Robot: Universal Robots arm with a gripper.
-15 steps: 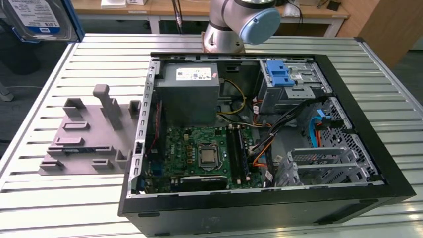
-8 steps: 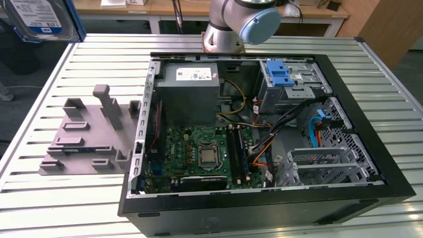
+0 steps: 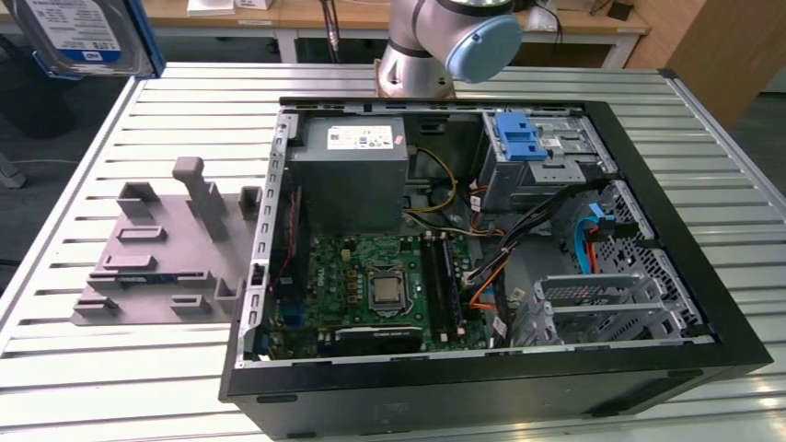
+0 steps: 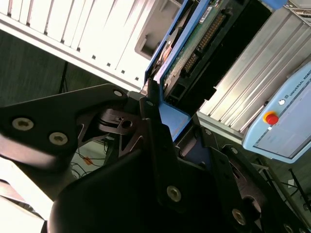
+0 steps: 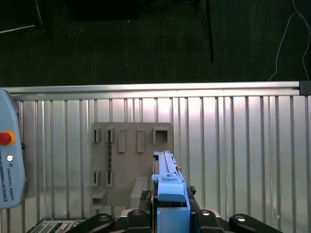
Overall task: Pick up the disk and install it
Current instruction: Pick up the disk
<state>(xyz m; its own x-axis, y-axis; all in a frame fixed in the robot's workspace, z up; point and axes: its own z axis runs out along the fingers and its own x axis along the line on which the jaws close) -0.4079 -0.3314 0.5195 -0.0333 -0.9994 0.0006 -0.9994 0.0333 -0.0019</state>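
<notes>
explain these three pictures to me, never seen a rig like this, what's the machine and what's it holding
This is one robot arm beside a slatted metal table. The exterior view comes from a camera off the arm and shows an open computer case and a grey holder block on the table. Both wrist views come from cameras riding on the arm. There its black fingers are shut on the disk, a hard drive in a blue carrier, held over the table.

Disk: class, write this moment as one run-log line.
gripper: shut on disk | disk: held above grey fixture | computer case: open, disk not installed
</notes>
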